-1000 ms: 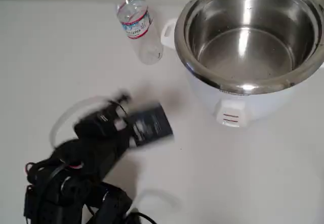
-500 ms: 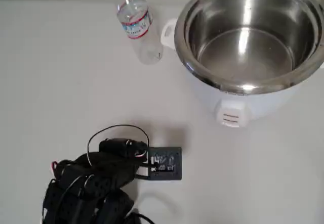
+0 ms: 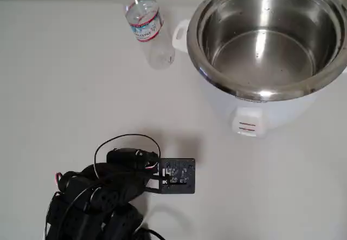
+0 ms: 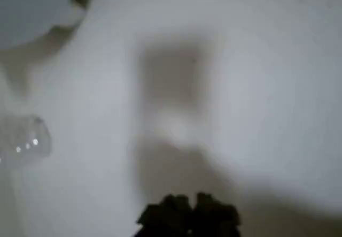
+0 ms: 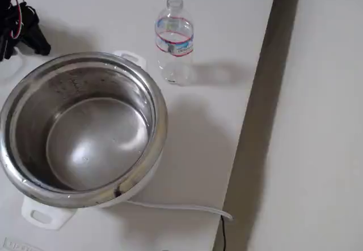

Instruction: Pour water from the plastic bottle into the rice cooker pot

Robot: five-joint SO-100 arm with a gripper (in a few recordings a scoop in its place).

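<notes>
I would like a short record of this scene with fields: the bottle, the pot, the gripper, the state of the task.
bottle: plastic bottle stands upright on the white table, no cap seen, beside the cooker's side handle
pot: rice cooker pot sits in the white cooker body, open
gripper: gripper is dark and blurred in the wrist view, far from the bottle; jaws unclear
task state: bottle not yet grasped

**Folded low, wrist pointing right**

In the overhead view my black arm [image 3: 97, 196] is sitting folded at the lower left, its wrist reaching toward the right. My gripper [image 4: 187, 213] is showing as a dark blur in the wrist view, its jaws unreadable.
</notes>
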